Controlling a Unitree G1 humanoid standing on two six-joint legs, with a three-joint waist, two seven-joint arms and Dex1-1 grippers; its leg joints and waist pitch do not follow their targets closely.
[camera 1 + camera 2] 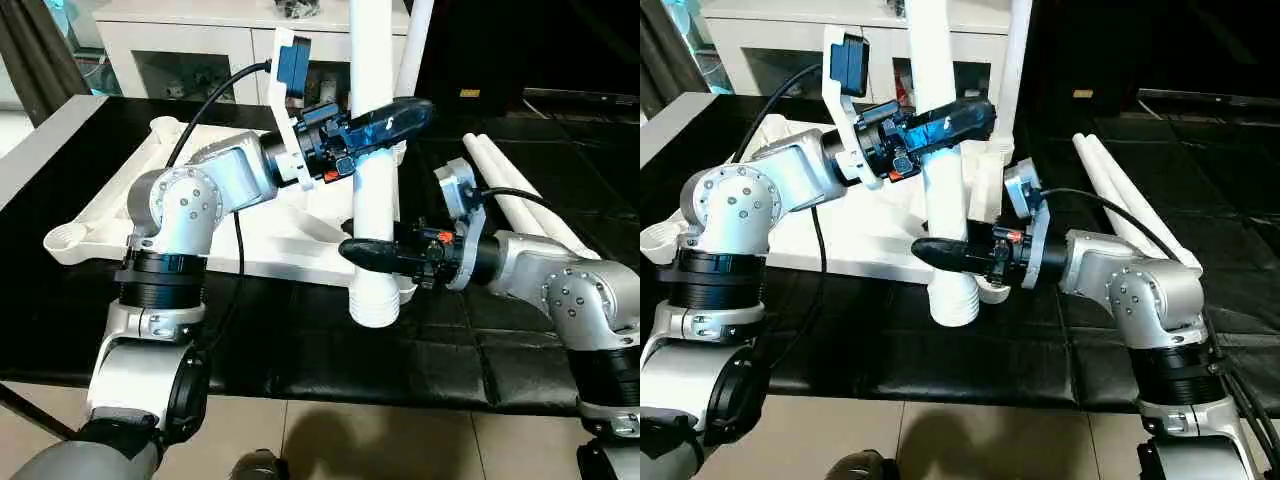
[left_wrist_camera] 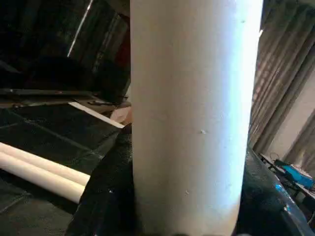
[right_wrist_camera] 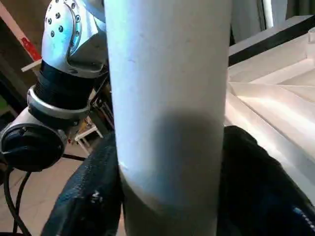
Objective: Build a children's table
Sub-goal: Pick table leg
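Observation:
The white tabletop (image 1: 120, 215) lies underside up on a black surface. A white leg (image 1: 372, 150) is held upright in the air at its near right corner, ribbed end (image 1: 375, 300) down. My left gripper (image 1: 395, 118) is shut on the leg high up, its fingers (image 2: 103, 196) pressed to both sides. My right gripper (image 1: 365, 252) holds the same leg (image 3: 167, 98) lower down, with its fingers (image 3: 88, 196) against it. A second leg (image 1: 415, 35) stands upright behind.
Two more legs (image 1: 530, 200) lie side by side on the black surface to the right. A white glass-door cabinet (image 1: 180, 50) stands behind the work. The black surface's front edge (image 1: 330, 395) meets tiled floor close to me.

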